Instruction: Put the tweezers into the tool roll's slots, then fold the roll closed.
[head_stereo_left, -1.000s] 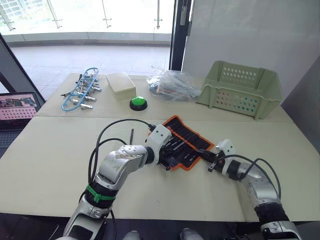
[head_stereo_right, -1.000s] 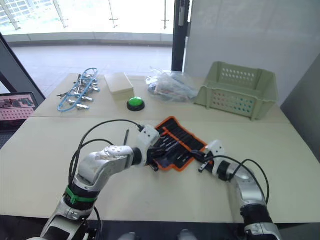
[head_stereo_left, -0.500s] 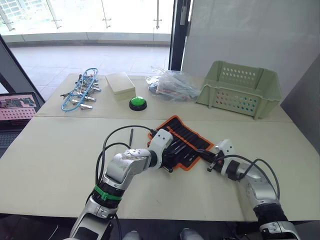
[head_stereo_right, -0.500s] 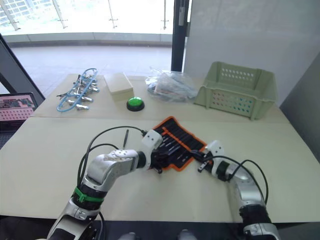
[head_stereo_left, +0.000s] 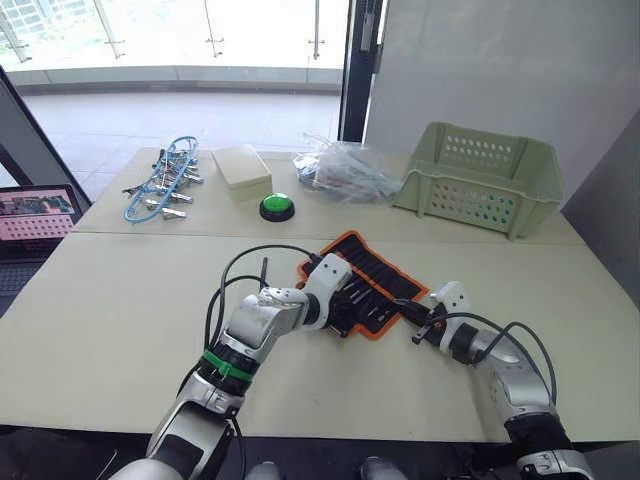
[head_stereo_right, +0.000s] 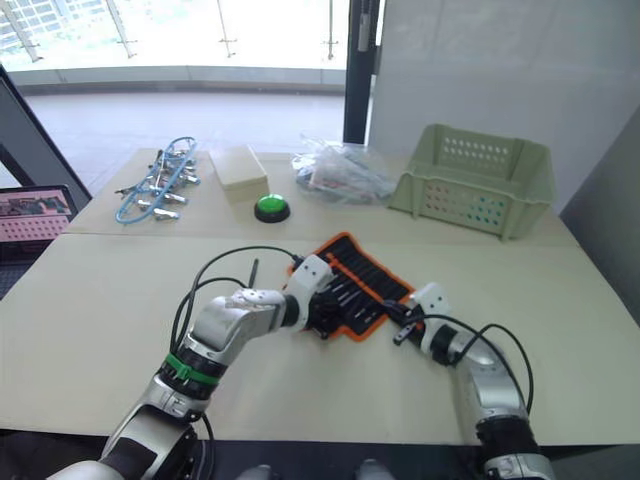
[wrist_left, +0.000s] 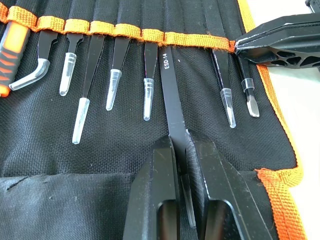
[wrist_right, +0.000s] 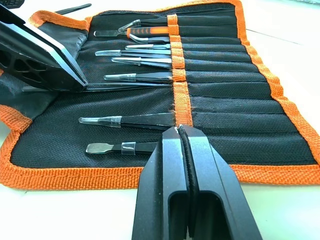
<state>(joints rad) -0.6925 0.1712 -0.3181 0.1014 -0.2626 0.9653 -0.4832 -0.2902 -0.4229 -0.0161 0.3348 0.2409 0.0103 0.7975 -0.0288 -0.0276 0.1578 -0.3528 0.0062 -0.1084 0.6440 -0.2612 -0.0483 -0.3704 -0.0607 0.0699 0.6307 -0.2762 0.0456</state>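
Tweezers (wrist_left: 169, 95) marked ESD-14 sit pinched in the left gripper (wrist_left: 183, 150), back end entering the tool roll (head_stereo_left: 370, 285) slots (wrist_left: 150, 37); right gripper (wrist_right: 181, 137) fingers pressed together at the roll's edge.

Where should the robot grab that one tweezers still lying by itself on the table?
Probably at the middle of the loose tweezers, coming straight down from above. It is thin and lies flat on the table, so gripper fingers should close across its narrow width.
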